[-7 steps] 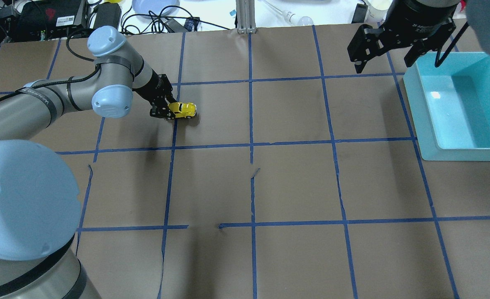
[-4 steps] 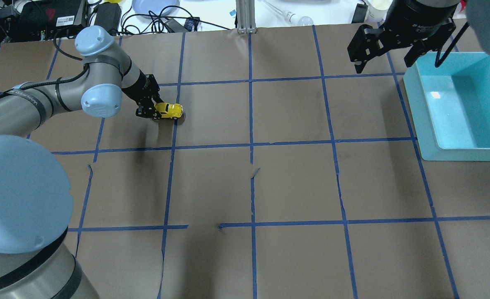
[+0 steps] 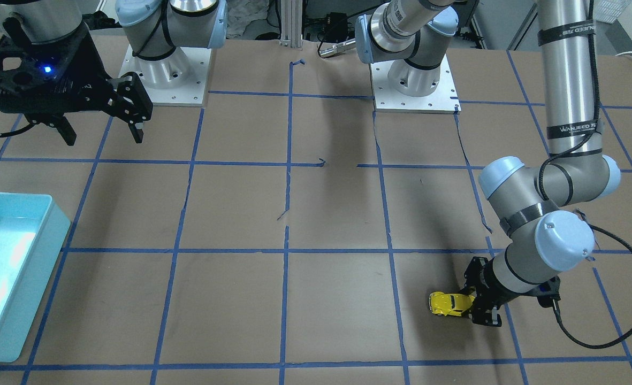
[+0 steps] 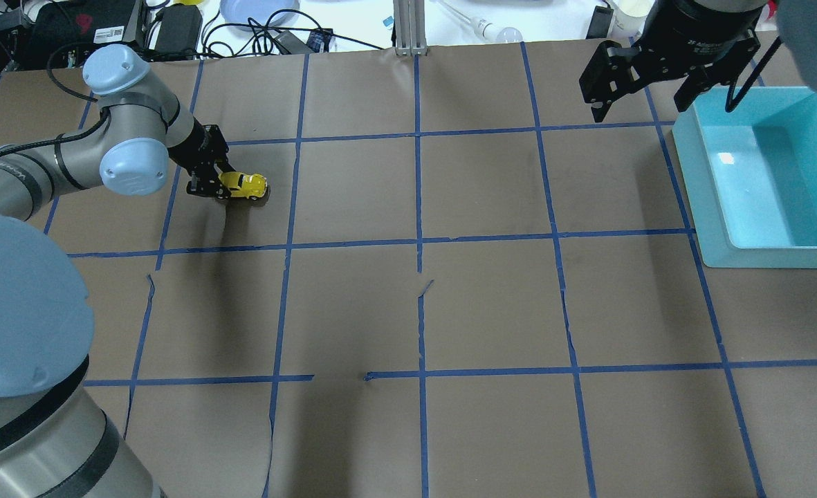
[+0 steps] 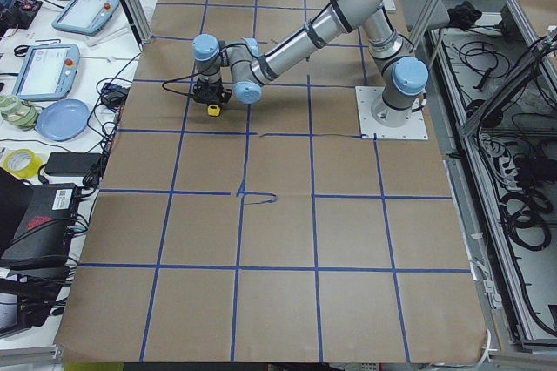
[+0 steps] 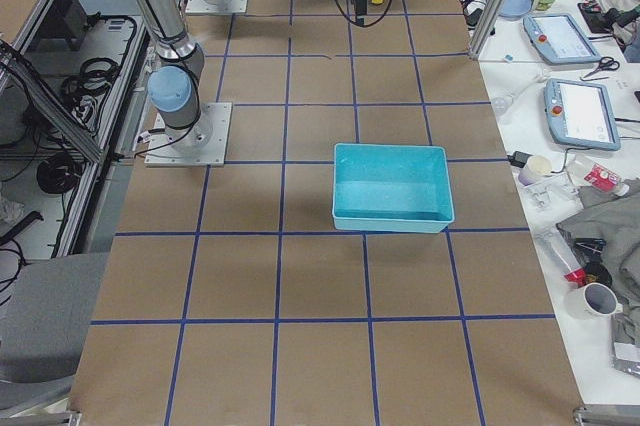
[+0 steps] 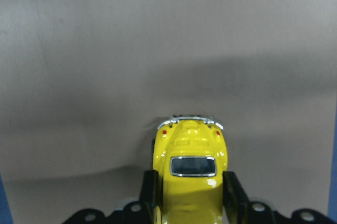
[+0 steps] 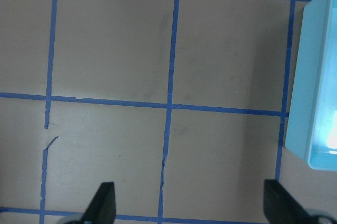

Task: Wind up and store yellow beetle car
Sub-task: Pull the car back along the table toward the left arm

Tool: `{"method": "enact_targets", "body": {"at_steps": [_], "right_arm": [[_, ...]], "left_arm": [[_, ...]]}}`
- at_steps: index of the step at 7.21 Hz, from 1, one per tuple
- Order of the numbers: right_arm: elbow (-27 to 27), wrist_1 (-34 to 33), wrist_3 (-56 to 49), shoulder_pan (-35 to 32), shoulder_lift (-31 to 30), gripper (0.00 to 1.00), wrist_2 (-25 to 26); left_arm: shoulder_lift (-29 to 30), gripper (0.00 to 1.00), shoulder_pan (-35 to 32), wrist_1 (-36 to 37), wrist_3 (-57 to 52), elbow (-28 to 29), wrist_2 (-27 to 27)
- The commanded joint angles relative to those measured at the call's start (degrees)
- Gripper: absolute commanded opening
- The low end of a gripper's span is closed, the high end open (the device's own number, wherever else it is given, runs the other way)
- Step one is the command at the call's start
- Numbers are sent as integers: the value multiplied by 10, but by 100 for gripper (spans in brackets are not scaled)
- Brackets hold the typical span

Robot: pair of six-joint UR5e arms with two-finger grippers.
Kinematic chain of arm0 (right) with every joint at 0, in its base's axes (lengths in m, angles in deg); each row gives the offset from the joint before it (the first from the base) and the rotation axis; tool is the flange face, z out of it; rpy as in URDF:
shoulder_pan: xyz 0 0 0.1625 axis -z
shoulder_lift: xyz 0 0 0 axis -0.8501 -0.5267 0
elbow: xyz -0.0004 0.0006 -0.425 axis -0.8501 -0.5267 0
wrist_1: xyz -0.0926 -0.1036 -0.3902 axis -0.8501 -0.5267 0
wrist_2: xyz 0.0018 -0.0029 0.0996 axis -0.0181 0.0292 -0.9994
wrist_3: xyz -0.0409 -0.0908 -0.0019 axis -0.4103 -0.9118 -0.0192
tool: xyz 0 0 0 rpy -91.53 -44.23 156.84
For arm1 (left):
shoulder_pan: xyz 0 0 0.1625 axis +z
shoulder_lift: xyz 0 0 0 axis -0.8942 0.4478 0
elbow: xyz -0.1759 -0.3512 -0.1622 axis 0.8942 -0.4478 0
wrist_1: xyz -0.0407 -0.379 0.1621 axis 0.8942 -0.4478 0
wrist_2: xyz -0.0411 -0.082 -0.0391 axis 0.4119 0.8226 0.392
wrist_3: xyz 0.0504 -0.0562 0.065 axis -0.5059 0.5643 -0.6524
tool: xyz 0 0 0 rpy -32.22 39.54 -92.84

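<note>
On brown table [image 4: 491, 304], glossy yellow beetle car [image 4: 245, 185].

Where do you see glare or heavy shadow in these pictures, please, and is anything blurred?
Overhead view: a white glare spot on the floor of the blue bin, and a soft shadow on the table beside the car. Front-facing view: the bin's inside is washed pale. Left wrist view: the car is sharp, with small highlights on its paint. Nothing looks blurred.

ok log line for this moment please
left hand: shut on yellow beetle car, car on table | right hand: open, empty, near blue bin | blue bin: empty | stage: car not stored
</note>
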Motion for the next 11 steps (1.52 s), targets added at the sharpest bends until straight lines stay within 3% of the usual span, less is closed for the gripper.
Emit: {"method": "enact_targets", "body": {"at_steps": [1, 6, 7, 8, 11], "right_arm": [[0, 1, 0, 0, 0, 100, 1], [0, 1, 0, 0, 0, 100, 0], [0, 0, 0, 0, 0, 100, 0], [0, 0, 0, 0, 0, 100, 0], [0, 0, 0, 0, 0, 100, 0]], "left_arm": [[1, 0, 21, 2, -19, 3, -14], [5, 0, 49, 2, -61, 5, -21], [5, 31, 49, 1, -60, 13, -13], [-8, 99, 46, 8, -14, 19, -13], [-25, 100, 31, 9, -6, 20, -10]]}}
